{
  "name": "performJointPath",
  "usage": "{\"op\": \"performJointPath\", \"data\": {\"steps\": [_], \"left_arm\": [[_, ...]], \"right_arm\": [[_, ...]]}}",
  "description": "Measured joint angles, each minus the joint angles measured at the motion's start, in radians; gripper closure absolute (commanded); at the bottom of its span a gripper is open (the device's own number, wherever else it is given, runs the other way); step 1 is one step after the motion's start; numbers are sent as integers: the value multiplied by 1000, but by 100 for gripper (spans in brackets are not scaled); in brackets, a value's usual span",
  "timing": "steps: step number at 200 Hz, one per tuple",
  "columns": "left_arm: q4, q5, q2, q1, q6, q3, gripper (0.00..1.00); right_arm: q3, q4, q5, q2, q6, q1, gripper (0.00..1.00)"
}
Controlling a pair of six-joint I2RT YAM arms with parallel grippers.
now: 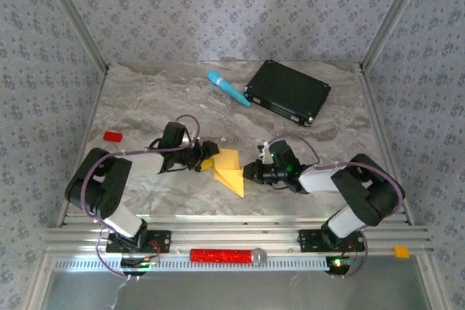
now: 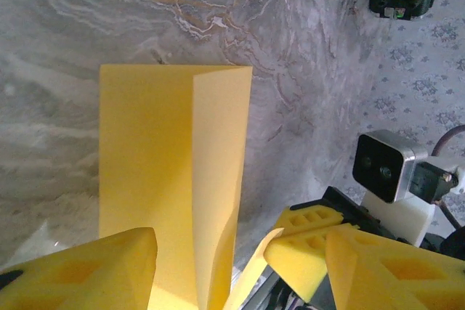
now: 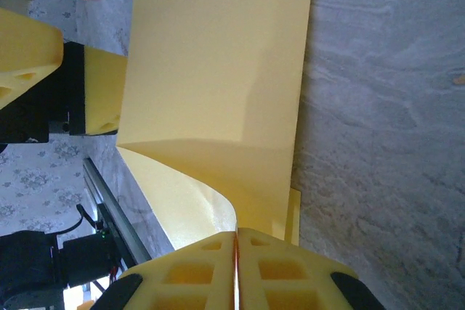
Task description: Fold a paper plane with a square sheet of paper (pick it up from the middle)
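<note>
Three patterned walls enclose the marbled tabletop bearing yellow paper.

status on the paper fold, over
right gripper shut on paper. left gripper open at the paper. black box far back, not in the way.

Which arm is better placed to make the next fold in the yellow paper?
Right, probably. The right gripper is shut on an edge of the square sheet of paper, with a flap curled up. The left gripper stands open over the sheet, gripping nothing.
</note>
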Motion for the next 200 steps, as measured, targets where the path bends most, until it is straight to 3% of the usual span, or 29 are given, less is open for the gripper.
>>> {"op": "performJointPath", "data": {"steps": [24,63,106,144,176,200], "left_arm": [[26,7,33,-9,-20,3,47],[51,29,111,-27,-45,43,72],[104,26,138,-32,-76,54,93],[183,-49,121,-36,-133,-9,98],[183,-130,82,-66,-157,-32,98],[193,-169,56,-91,-166,-32,89]], "right_arm": [[-11,14,-1,3,4,-6,90],[-33,23,-8,3,13,-21,87],[-35,18,-15,-2,18,-27,70],[-35,-134,72,-143,-17,-19,65],[-16,-357,294,-349,-126,63,62],[-15,-455,482,-460,-221,161,60]]}}
